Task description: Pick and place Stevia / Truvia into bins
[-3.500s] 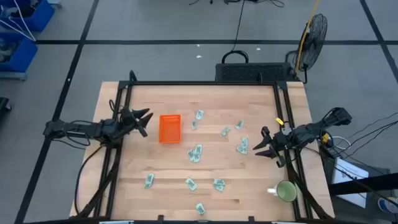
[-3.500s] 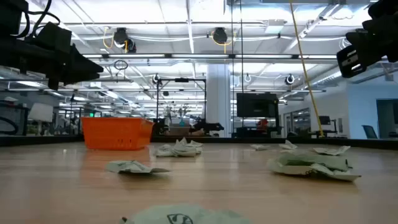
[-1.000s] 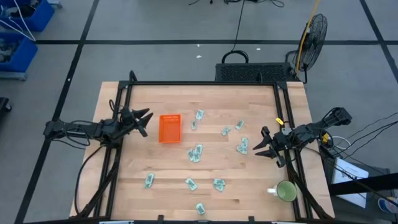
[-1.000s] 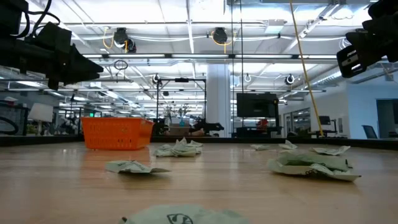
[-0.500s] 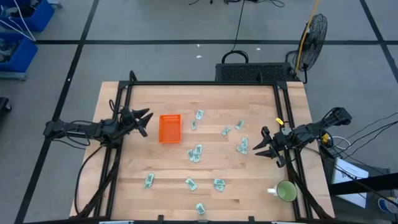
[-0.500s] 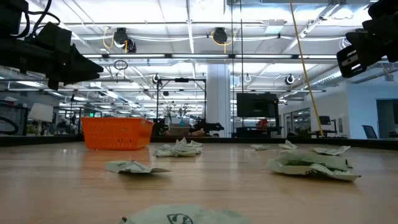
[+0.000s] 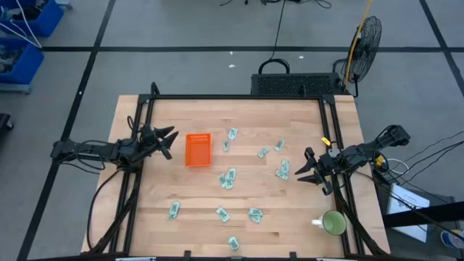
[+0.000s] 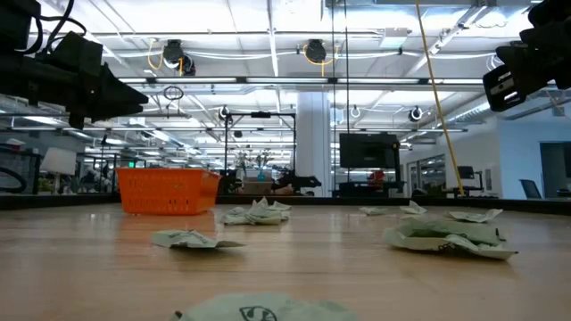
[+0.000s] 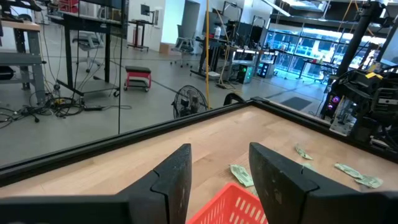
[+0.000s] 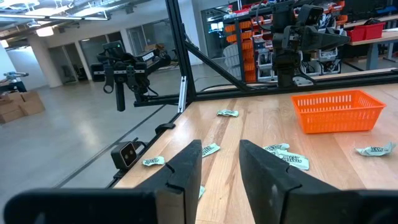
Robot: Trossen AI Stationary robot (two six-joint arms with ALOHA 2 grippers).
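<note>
Several pale green and white sachets lie flat and scattered on the wooden table, for instance one (image 7: 229, 178) at the middle and one (image 7: 283, 170) toward the right. The orange bin (image 7: 198, 149) stands on the table left of centre, also seen in the low view (image 8: 168, 191). My left gripper (image 7: 170, 139) hovers open just left of the bin, above the table; its wrist view shows the bin's corner (image 9: 233, 204) below the fingers. My right gripper (image 7: 304, 169) hovers open at the table's right side, next to a sachet. Neither touches anything.
A round green mug (image 7: 333, 223) stands near the table's near right corner. A black metal frame (image 7: 239, 97) runs along the far edge and both sides. A floor fan (image 7: 366, 35) stands beyond the far right corner.
</note>
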